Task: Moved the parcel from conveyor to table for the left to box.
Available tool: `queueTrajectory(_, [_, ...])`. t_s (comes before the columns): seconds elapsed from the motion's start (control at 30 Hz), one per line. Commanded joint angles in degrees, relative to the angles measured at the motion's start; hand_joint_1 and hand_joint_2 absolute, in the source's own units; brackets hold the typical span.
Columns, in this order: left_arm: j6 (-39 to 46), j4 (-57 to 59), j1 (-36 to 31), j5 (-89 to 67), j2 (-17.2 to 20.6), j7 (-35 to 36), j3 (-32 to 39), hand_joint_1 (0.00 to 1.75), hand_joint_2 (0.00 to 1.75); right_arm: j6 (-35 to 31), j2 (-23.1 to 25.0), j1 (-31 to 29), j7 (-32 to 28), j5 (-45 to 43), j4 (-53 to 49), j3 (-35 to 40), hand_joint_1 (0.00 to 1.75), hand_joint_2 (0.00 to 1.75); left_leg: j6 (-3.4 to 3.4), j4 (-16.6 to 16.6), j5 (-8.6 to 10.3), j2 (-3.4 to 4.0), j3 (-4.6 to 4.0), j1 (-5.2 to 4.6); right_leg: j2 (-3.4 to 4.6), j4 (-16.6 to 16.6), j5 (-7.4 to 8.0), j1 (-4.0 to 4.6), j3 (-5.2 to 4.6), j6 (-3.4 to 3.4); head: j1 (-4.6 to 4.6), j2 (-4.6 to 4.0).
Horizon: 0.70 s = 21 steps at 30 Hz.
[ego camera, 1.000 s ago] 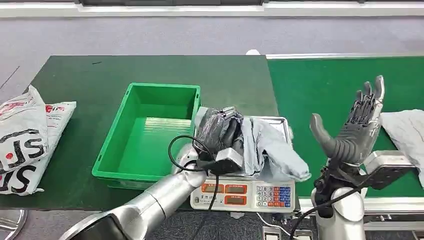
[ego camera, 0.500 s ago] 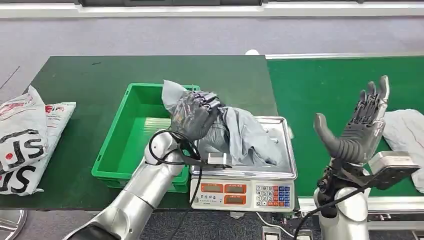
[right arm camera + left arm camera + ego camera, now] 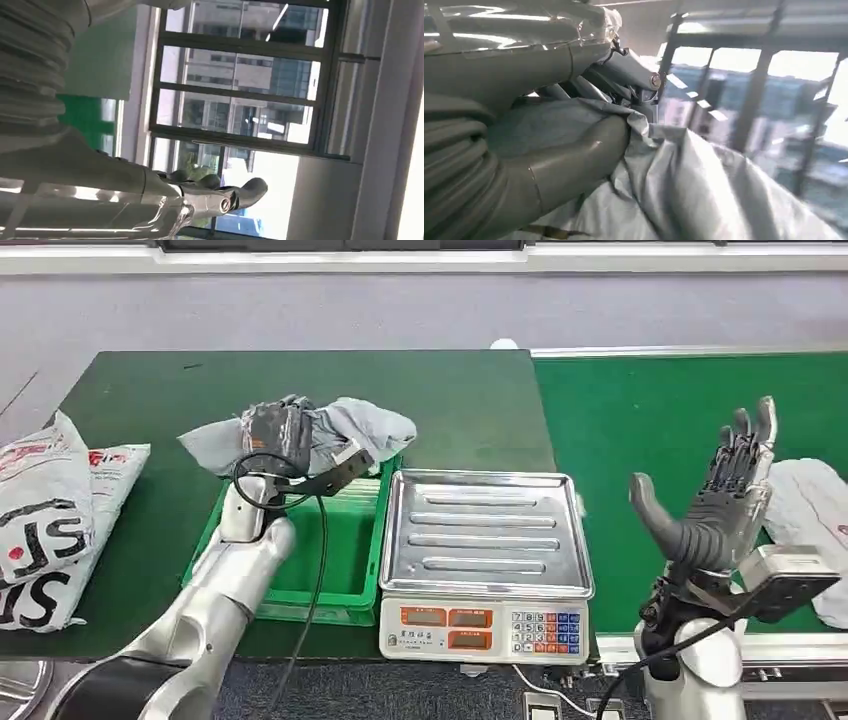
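Note:
My left hand (image 3: 277,433) grips a crumpled grey parcel bag (image 3: 355,425) and holds it in the air above the far end of the green box (image 3: 352,560). In the left wrist view the thumb (image 3: 574,160) presses into the grey parcel (image 3: 694,200). My right hand (image 3: 715,505) is raised upright over the green conveyor (image 3: 640,420), fingers spread, holding nothing. A second grey parcel (image 3: 815,510) lies on the conveyor just right of that hand.
A weighing scale (image 3: 485,550) with a bare steel pan stands between the box and the conveyor. White printed mail bags (image 3: 55,520) lie at the left edge of the dark green table (image 3: 160,390). A black cable (image 3: 318,570) hangs from my left wrist.
My left hand has lifted the grey parcel off the scale pan and carried it left, over the green box. The right hand has stayed raised in place.

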Motion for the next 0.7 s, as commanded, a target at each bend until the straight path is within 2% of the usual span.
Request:
queueTrajectory(0.03, [-1.1, 15.2, -6.5, -1.5, 3.7, 6.6, 3.8, 1.75, 1.75, 0.1, -1.7, -0.8, 0.4, -0.3, 2.0, 2.4, 0.00, 1.75, -0.02, 0.0, -0.09, 0.16, 0.19, 0.09, 0.10, -0.1, -0.02, 0.11, 0.20, -0.07, 0.00, 0.00])
queueTrajectory(0.1, [-3.1, 16.2, -6.7, -2.8, 4.2, 8.5, 3.0, 1.75, 1.75, 0.3, -1.8, -0.9, 0.5, -0.3, 2.1, 2.5, 0.00, 1.75, -0.02, 0.0, -0.09, 0.13, 0.18, 0.09, 0.07, -0.1, -0.02, 0.11, 0.21, -0.08, 0.00, 0.00])
queueTrajectory(0.2, [-16.5, 17.3, -6.5, -5.0, 4.0, 11.4, 0.8, 1.75, 1.75, 0.8, -2.4, -1.1, 0.5, -0.3, 3.0, 2.5, 0.00, 1.75, -0.03, -0.1, -0.07, 0.15, 0.16, 0.05, 0.12, -0.1, 0.01, 0.06, 0.18, -0.08, 0.00, 0.00])
queueTrajectory(0.4, [-16.5, 17.3, -6.5, -5.0, 4.0, 11.4, 0.8, 1.75, 1.75, 0.8, -2.4, -1.1, 0.5, -0.3, 3.0, 2.5, 0.00, 1.75, -0.04, 0.0, -0.03, 0.10, 0.10, 0.06, 0.05, -0.1, 0.03, 0.08, 0.11, -0.08, 0.00, 0.00])
queueTrajectory(0.47, [-22.1, 17.3, -6.4, -3.8, 3.0, 11.0, 1.4, 1.75, 1.75, 1.1, -2.3, -1.0, 0.3, -0.1, 3.2, 2.2, 0.00, 1.75, -0.03, 0.0, -0.03, 0.04, 0.02, 0.05, 0.00, 0.0, 0.01, 0.07, 0.03, -0.07, 0.00, 0.00])
queueTrajectory(0.5, [-23.2, 16.5, -5.9, -3.0, 2.6, 9.8, 1.8, 1.45, 1.75, 1.4, -2.1, -1.0, 0.2, 0.0, 3.2, 2.0, 0.00, 1.75, -0.03, 0.0, -0.05, 0.07, 0.10, 0.09, 0.01, -0.1, 0.02, 0.12, 0.12, -0.10, 0.00, 0.00])
queueTrajectory(0.53, [-23.3, 16.2, -5.7, -1.4, 2.1, 8.6, 2.8, 1.59, 1.75, 1.6, -2.0, -1.0, 0.2, 0.2, 3.1, 1.8, 0.00, 1.75, -0.04, -0.1, -0.05, 0.07, 0.17, 0.10, -0.01, -0.2, 0.01, 0.13, 0.20, -0.12, 0.00, 0.00])
queueTrajectory(0.57, [-23.0, 15.9, -5.5, -0.3, 1.6, 7.5, 3.3, 1.50, 1.75, 1.9, -1.8, -1.0, 0.3, 0.3, 3.0, 1.6, 0.00, 1.75, -0.03, 0.0, -0.05, 0.04, 0.11, 0.08, -0.01, -0.1, 0.01, 0.10, 0.13, -0.09, 0.00, 0.00])
queueTrajectory(0.6, [-22.7, 15.6, -5.4, 0.3, 1.3, 6.9, 3.2, 0.00, 1.75, 2.2, -1.5, -1.1, 0.4, 0.6, 2.9, 1.4, 0.00, 1.75, -0.03, -0.1, -0.05, 0.06, 0.20, 0.09, -0.02, -0.2, 0.02, 0.12, 0.24, -0.11, 0.00, 0.00])
queueTrajectory(0.7, [-22.3, 14.8, -5.2, 1.0, 1.0, 5.9, 2.6, 0.00, 1.75, 2.6, -0.8, -1.3, 0.9, 1.3, 2.5, 1.2, 0.00, 1.75, -0.03, 0.0, -0.03, 0.03, 0.06, 0.08, -0.01, -0.1, 0.02, 0.10, 0.09, -0.09, 0.00, 0.00])
